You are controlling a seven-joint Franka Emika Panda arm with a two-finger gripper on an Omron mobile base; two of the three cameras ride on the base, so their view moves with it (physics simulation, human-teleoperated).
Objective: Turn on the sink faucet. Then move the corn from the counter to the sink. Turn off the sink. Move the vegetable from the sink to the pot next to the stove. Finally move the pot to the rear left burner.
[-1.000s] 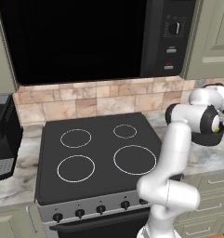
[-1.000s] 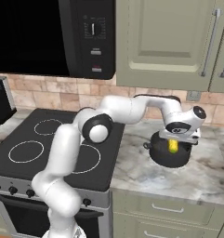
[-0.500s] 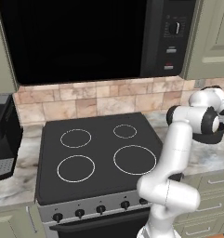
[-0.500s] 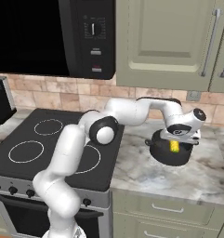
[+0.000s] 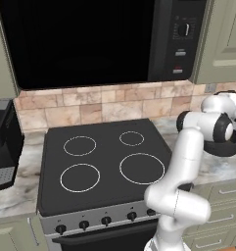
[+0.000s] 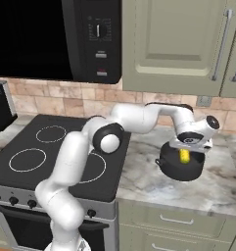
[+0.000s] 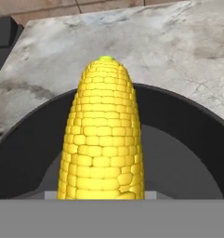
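Note:
A yellow corn cob (image 6: 184, 157) hangs upright under my gripper (image 6: 186, 153), which is shut on it right over the black pot (image 6: 176, 171). The pot stands on the marble counter (image 6: 149, 181), just right of the stove (image 6: 41, 152). In the hand view the corn (image 7: 103, 135) stands tall in the middle with the pot's dark rim (image 7: 187, 109) curving round behind it; my fingertips are just visible on either side of the cob's base. The rear left burner (image 5: 80, 145) is bare.
A black microwave (image 6: 90, 39) hangs over the stove, and green cabinets (image 6: 188, 44) over the pot. A dark appliance (image 5: 2, 142) sits on the counter left of the stove. My white arm (image 6: 139, 115) reaches across the stove's right side.
The hand has sunk slightly with the corn, closer to the pot's mouth. The pot has shifted slightly to the right and toward the front.

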